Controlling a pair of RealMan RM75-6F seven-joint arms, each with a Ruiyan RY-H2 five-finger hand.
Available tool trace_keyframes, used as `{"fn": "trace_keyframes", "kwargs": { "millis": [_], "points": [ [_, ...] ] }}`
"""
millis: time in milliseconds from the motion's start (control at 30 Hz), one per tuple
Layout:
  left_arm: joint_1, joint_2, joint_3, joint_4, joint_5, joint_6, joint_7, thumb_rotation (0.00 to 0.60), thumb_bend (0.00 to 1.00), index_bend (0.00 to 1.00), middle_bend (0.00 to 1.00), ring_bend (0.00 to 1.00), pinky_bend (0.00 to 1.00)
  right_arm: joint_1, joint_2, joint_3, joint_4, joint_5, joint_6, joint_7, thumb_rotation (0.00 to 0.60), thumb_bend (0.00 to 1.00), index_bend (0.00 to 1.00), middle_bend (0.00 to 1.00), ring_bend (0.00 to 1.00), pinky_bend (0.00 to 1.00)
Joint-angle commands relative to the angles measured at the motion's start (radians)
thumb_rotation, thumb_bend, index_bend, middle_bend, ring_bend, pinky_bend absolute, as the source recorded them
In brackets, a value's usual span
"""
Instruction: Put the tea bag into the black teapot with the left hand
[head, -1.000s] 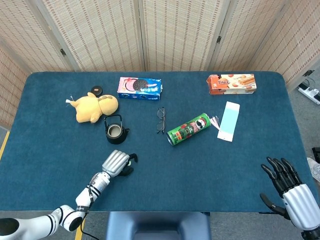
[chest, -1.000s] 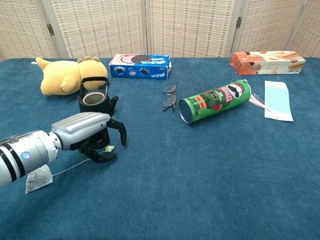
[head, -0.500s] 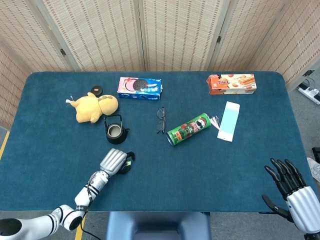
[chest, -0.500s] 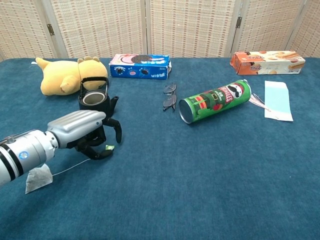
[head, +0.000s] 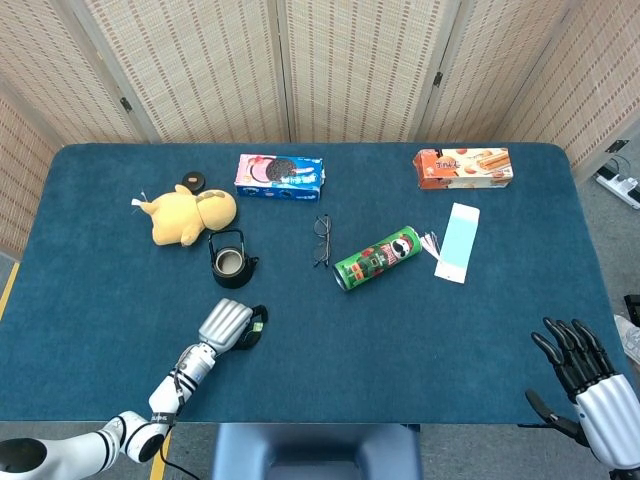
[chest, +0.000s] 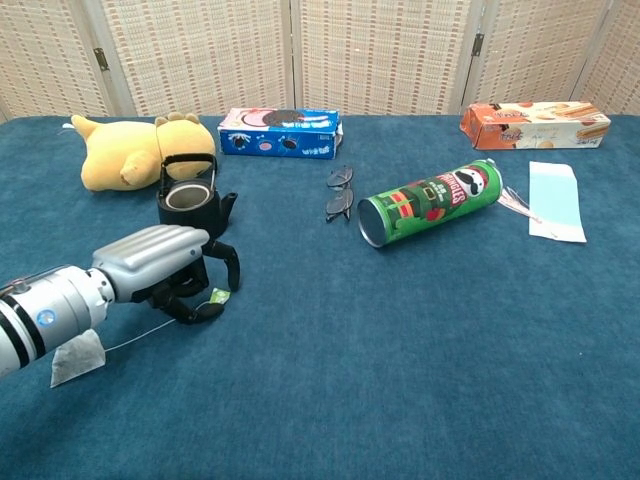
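The tea bag was a small pale pouch that lay flat on the table, close to the near edge, under the left forearm. A thin white string went from it to a small green and yellow tag. The left hand was curled over this tag, with its dark fingertips closed around it and low on the cloth, so it pinched the tag while the pouch was on the table. The teapot was black, round, with a raised handle and an open top. It stood just behind the left hand and in front of a yellow plush toy, well apart from the pouch.

The right hand was at the near right corner of the table, with its fingers spread and nothing in them.

The table had a dark blue cloth. Behind it stood folding screens of pale woven material.

A green can lay on its side in the middle, and the word Pringles could be read on it. Glasses lay beside its bottom end. A blue box showed dark round cookies, but its writing was too small to read. An orange box and a light blue packet were on the far right.
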Motion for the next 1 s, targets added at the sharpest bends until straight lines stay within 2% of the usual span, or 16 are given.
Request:
{"fn": "trace_keyframes", "kwargs": {
  "millis": [33,767,1000],
  "points": [
    [0.001,0.0,0.0,0.004,-0.002,0.0,-0.004,0.6,0.43,0.47,1.0,1.0,1.0,0.0,0.0,0.0,0.0,-0.001,0.0,-0.001,0.6,0.32,0.0,0.0,0.0,0.0],
    [0.007,-0.011,0.011,0.062,-0.007,-0.012,-0.064,0.6,0.43,0.64,1.0,1.0,1.0,0.001,-0.001,0.001,-0.003,-0.002,-0.006,-0.007,0.6,0.32,0.0,0.0,0.0,0.0],
    [0.01,-0.005,0.009,0.058,-0.004,0.0,-0.075,0.6,0.47,0.69,1.0,1.0,1.0,0.002,-0.001,0.001,-0.003,-0.001,-0.008,-0.006,0.6,0.32,0.0,0.0,0.0,0.0]
  ]
}}
